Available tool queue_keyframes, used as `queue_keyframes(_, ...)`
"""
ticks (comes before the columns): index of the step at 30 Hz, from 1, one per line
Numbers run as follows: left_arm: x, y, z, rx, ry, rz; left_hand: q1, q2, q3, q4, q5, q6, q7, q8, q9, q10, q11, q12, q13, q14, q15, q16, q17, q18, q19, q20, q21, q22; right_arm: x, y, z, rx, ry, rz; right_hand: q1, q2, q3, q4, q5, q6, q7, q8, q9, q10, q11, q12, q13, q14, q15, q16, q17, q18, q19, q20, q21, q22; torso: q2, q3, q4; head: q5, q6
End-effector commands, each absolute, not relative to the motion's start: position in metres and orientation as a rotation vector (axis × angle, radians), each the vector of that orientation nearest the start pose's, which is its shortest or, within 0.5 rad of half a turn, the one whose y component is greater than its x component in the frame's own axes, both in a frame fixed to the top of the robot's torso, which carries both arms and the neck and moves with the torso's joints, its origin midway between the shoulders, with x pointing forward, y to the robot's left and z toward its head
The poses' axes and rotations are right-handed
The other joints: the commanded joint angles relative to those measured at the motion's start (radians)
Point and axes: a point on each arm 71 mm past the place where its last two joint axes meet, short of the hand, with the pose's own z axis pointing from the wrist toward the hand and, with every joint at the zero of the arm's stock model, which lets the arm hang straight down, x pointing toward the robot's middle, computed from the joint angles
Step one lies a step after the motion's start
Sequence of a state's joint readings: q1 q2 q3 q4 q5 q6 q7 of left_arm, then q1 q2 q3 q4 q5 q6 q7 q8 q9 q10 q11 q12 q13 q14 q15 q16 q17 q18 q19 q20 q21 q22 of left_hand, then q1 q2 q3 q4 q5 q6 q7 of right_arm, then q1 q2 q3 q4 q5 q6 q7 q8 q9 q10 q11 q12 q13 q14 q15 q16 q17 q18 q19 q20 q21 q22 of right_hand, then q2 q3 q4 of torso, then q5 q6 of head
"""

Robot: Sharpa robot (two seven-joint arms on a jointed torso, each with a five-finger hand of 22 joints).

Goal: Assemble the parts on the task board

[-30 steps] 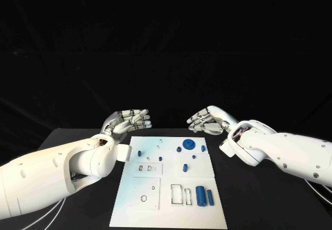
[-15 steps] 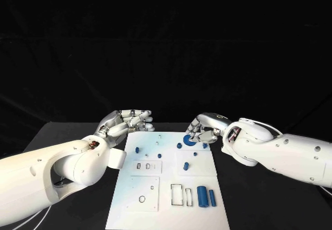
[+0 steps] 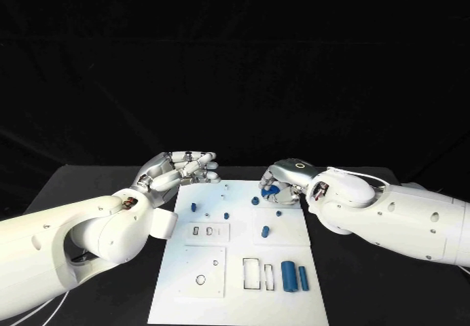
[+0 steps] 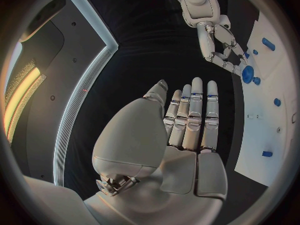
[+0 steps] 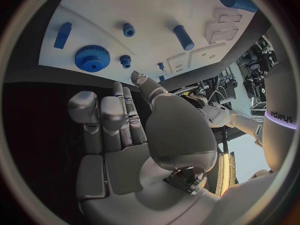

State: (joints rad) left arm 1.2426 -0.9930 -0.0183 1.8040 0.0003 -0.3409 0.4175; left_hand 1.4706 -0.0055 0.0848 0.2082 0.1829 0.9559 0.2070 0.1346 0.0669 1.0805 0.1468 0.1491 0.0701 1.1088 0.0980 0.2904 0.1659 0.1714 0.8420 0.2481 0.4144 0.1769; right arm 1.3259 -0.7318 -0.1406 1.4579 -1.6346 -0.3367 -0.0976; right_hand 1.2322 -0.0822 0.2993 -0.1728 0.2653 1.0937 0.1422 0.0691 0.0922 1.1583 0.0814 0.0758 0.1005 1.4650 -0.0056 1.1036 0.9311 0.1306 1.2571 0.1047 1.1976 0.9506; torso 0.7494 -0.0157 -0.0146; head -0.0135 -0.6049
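Observation:
The white task board (image 3: 217, 291) lies in the middle of the black table. A large blue gear (image 3: 268, 193) sits near its far right corner. My right hand (image 3: 281, 182) hovers over that gear with fingers apart and nothing in them. In the right wrist view the gear (image 5: 92, 58) lies flat on the board just beyond the fingertips (image 5: 118, 89). My left hand (image 3: 182, 170) is raised off the board's far left corner, fingers stretched out and empty. The left wrist view shows the same flat left hand (image 4: 187, 120), with the right hand (image 4: 222, 50) beside the gear (image 4: 248, 74).
Small blue parts lie on the board: a peg (image 3: 194, 206), a small gear (image 3: 255, 200), a short cylinder (image 3: 264, 232). A thick cylinder (image 3: 288, 276) and a thin one (image 3: 303, 278) lie near the front right. Rectangular slots (image 3: 252, 273) and a round hole (image 3: 201, 279) are cut in the board.
My right hand has moved left and down, from beside the board's far right corner to over the large gear. The left hand has hardly moved.

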Motion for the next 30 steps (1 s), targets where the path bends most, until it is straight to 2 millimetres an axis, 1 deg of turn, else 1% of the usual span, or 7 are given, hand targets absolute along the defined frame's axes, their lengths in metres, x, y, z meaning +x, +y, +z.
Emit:
queue_keyframes(1, 0.441, 0.199, -0.125, -1.019, 1.387, -1.719, -0.001, -0.006, 0.005, -0.001, 0.001, 0.007, 0.0, -0.005, -0.001, 0.002, 0.002, -0.007, -0.001, 0.002, 0.001, 0.001, 0.001, 0.013, 0.007, -0.002, 0.003, 0.001, 0.504, -0.156, -0.159, -0.478, 1.528, 0.516, 0.004, -0.008, 0.0, 0.01, -0.003, -0.011, -0.001, -0.002, 0.001, -0.009, 0.002, 0.008, 0.002, 0.033, 0.004, 0.022, 0.022, -0.021, 0.012, -0.001, 0.015, 0.022, 0.007, 0.0002, 0.0007, 0.002, 0.0)
queue_keyframes(6, 0.441, 0.2, -0.124, -1.023, 1.383, -1.719, -0.003, -0.007, 0.005, 0.0, 0.0, 0.007, 0.001, -0.006, -0.001, 0.002, 0.002, -0.009, -0.001, 0.001, 0.002, 0.0, 0.002, 0.013, 0.007, -0.002, 0.004, 0.001, 0.507, -0.152, -0.161, -0.487, 1.541, 0.509, 0.006, -0.01, 0.001, 0.014, -0.005, -0.013, -0.001, -0.002, 0.001, -0.018, 0.003, 0.007, 0.002, 0.035, 0.005, 0.053, 0.053, -0.025, 0.021, 0.0, 0.035, 0.052, 0.008, -0.0014, 0.0008, 0.004, 0.001)
queue_keyframes(13, 0.44, 0.2, -0.123, -1.023, 1.382, -1.722, -0.004, -0.007, 0.005, 0.001, 0.0, 0.006, 0.001, -0.007, -0.001, 0.002, 0.003, -0.01, -0.001, 0.0, 0.002, 0.0, 0.002, 0.013, 0.008, -0.002, 0.004, 0.001, 0.508, -0.147, -0.162, -0.5, 1.551, 0.505, 0.01, -0.009, 0.004, 0.016, -0.005, -0.013, -0.001, -0.002, 0.002, -0.023, 0.004, 0.008, 0.003, 0.035, 0.006, 0.072, 0.071, -0.028, 0.027, 0.001, 0.048, 0.071, 0.014, -0.0006, 0.0006, 0.006, 0.002)
queue_keyframes(18, 0.439, 0.2, -0.122, -1.021, 1.381, -1.725, -0.005, -0.007, 0.005, 0.002, 0.0, 0.006, 0.001, -0.008, -0.001, 0.002, 0.003, -0.011, -0.002, 0.0, 0.002, -0.001, 0.002, 0.013, 0.008, -0.002, 0.005, 0.001, 0.509, -0.143, -0.164, -0.509, 1.56, 0.505, 0.012, -0.008, 0.006, 0.019, -0.006, -0.014, -0.001, -0.002, 0.003, -0.024, 0.004, 0.01, 0.004, 0.036, 0.007, 0.089, 0.089, -0.031, 0.035, 0.002, 0.061, 0.091, 0.016, -0.0012, 0.0032, 0.003, -0.001)
queue_keyframes(21, 0.439, 0.199, -0.121, -1.019, 1.382, -1.729, -0.006, -0.006, 0.006, 0.002, 0.001, 0.006, 0.002, -0.009, -0.001, 0.001, 0.004, -0.013, -0.002, -0.001, 0.003, -0.002, 0.003, 0.012, 0.007, -0.002, 0.005, 0.001, 0.509, -0.14, -0.165, -0.512, 1.565, 0.507, 0.012, -0.008, 0.007, 0.022, -0.009, -0.015, 0.0, -0.002, 0.003, -0.024, 0.004, 0.011, 0.004, 0.036, 0.007, 0.101, 0.101, -0.034, 0.045, 0.002, 0.076, 0.114, 0.02, -0.0015, 0.0059, 0.006, -0.002)
queue_keyframes(26, 0.438, 0.2, -0.12, -1.018, 1.381, -1.73, -0.006, -0.007, 0.007, 0.003, 0.001, 0.005, 0.003, -0.01, -0.001, 0.0, 0.004, -0.014, -0.002, -0.002, 0.003, -0.003, 0.003, 0.012, 0.007, -0.002, 0.005, 0.001, 0.51, -0.137, -0.168, -0.515, 1.57, 0.511, 0.014, -0.006, 0.009, 0.025, -0.011, -0.014, 0.0, -0.001, 0.003, -0.024, 0.004, 0.013, 0.005, 0.036, 0.007, 0.111, 0.109, -0.038, 0.059, 0.003, 0.094, 0.141, 0.024, -0.0013, 0.0095, 0.006, -0.002)
queue_keyframes(30, 0.438, 0.2, -0.12, -1.017, 1.381, -1.73, -0.007, -0.007, 0.008, 0.004, 0.001, 0.005, 0.004, -0.012, -0.002, 0.0, 0.005, -0.017, -0.002, -0.004, 0.004, -0.004, 0.003, 0.012, 0.007, -0.002, 0.005, 0.001, 0.511, -0.134, -0.169, -0.515, 1.571, 0.511, 0.016, -0.004, 0.012, 0.025, -0.012, -0.013, 0.0, -0.001, 0.004, -0.024, 0.004, 0.014, 0.005, 0.036, 0.007, 0.115, 0.113, -0.04, 0.063, 0.003, 0.1, 0.15, 0.025, -0.0025, 0.0115, 0.007, 0.0)
